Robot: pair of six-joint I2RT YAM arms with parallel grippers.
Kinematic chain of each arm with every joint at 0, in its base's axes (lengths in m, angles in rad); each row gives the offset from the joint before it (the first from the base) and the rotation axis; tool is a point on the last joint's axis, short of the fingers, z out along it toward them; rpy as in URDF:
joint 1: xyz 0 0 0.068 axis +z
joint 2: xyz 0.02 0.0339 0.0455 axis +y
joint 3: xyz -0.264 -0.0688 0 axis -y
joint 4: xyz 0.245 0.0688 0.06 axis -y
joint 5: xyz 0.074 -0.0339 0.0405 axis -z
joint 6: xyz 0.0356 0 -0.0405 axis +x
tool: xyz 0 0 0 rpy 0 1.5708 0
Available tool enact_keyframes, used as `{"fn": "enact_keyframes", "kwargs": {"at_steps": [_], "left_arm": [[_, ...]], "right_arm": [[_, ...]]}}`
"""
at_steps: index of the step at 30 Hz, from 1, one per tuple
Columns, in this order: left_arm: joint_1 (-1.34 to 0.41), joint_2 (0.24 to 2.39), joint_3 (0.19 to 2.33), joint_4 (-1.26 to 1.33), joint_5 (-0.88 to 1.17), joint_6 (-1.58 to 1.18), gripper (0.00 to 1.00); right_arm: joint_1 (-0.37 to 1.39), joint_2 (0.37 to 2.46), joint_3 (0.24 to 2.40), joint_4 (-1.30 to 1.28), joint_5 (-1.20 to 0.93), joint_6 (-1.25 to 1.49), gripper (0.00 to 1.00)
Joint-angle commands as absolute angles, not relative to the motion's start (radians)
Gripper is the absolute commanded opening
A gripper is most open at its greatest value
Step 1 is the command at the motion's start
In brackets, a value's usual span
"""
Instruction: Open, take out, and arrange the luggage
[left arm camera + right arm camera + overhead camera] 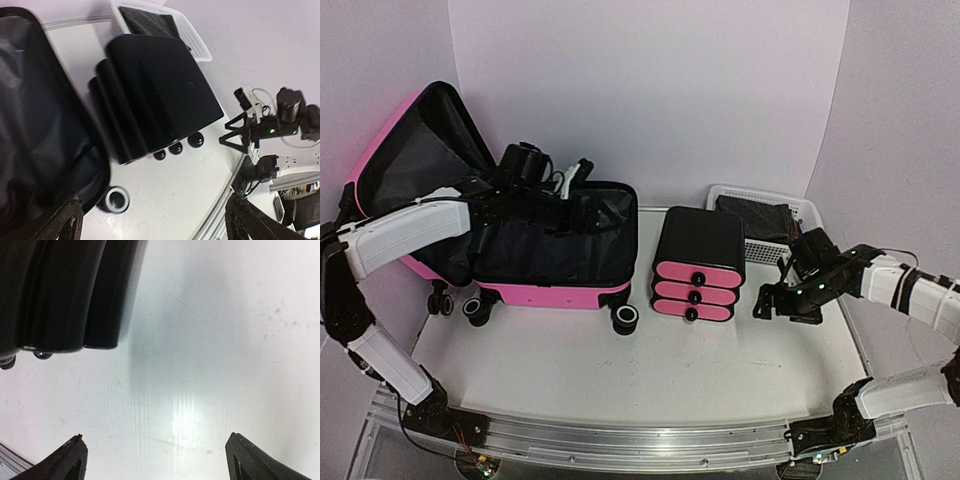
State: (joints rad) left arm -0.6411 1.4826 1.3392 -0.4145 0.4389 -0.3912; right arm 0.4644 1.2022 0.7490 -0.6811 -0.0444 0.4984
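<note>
Hot-pink hard shell, black fabric lining: one luggage (pixel 570 255) stands open just left of the cabinet (pixel 698 262).
One boxy black cabinet carries three rounded pink drawers, each with one round black knob. One white mesh basket (pixel 760 192) sits behind the cabinet's right side. Over the lining, left of the cabinet, the left gripper (pixel 155 215) has its fingers spread and empty. Just right of the cabinet, the right gripper (pixel 155 450) is likewise spread and empty.

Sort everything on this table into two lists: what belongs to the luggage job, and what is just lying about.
Belongs to the job:
- pink suitcase, lying open, black lining showing
- black cabinet with three pink drawers, beside the suitcase

Just lying about:
- white mesh basket behind the cabinet
- dark folded item in the basket; where it came from cannot be told
</note>
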Motion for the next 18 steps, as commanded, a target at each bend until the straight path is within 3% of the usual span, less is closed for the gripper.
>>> {"fn": "enact_keyframes", "kwargs": {"at_steps": [1, 5, 9, 18], "left_arm": [[-0.714, 1.635, 1.48, -0.331, 0.466, -0.366, 0.99], [-0.76, 1.774, 1.6, -0.313, 0.411, -0.377, 0.99], [-0.767, 1.877, 1.679, -0.311, 0.363, -0.362, 0.99], [-0.767, 2.075, 1.823, -0.311, 0.407, -0.414, 0.99]], "right_arm": [[0.332, 1.145, 0.887, -0.919, -0.112, 0.37, 0.98], [0.205, 1.302, 1.103, -0.893, -0.421, 0.38, 0.98], [0.189, 1.5, 1.296, -0.862, -0.575, 0.439, 0.98], [0.186, 1.661, 1.342, -0.589, -0.707, 0.684, 0.98]]}}
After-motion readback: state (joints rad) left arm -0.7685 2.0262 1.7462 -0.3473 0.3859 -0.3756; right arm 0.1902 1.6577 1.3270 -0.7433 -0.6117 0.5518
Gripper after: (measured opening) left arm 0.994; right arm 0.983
